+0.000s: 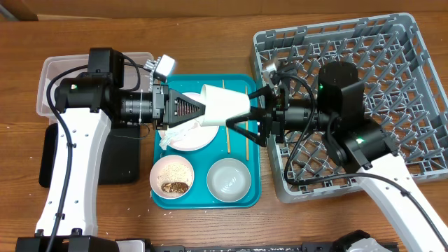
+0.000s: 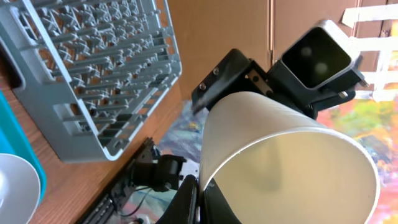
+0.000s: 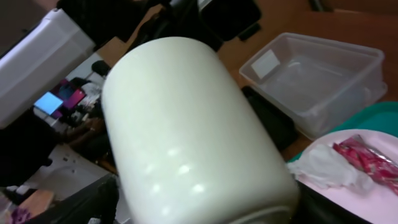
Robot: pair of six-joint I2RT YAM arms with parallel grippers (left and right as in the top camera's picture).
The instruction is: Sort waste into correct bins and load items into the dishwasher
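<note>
The white cup (image 1: 225,105) hangs on its side above the teal tray (image 1: 210,203), between both grippers. My left gripper (image 1: 203,110) is shut on its rim, one finger inside and one outside, as the left wrist view (image 2: 202,199) shows with the cup (image 2: 286,162). My right gripper (image 1: 250,110) is open, its fingers spread around the cup's base (image 3: 186,137). The white plate (image 1: 192,136) holds the white tissue (image 3: 323,171) and the red wrapper (image 3: 367,163). One bowl (image 1: 173,175) holds rice and a brown scrap; the other bowl (image 1: 229,178) is empty. Two chopsticks (image 1: 227,138) lie on the tray.
The grey dish rack (image 1: 392,70) stands at the right, under the right arm. The clear tub (image 1: 52,77) sits at the far left with the black tray (image 1: 52,157) in front of it, both partly covered by the left arm.
</note>
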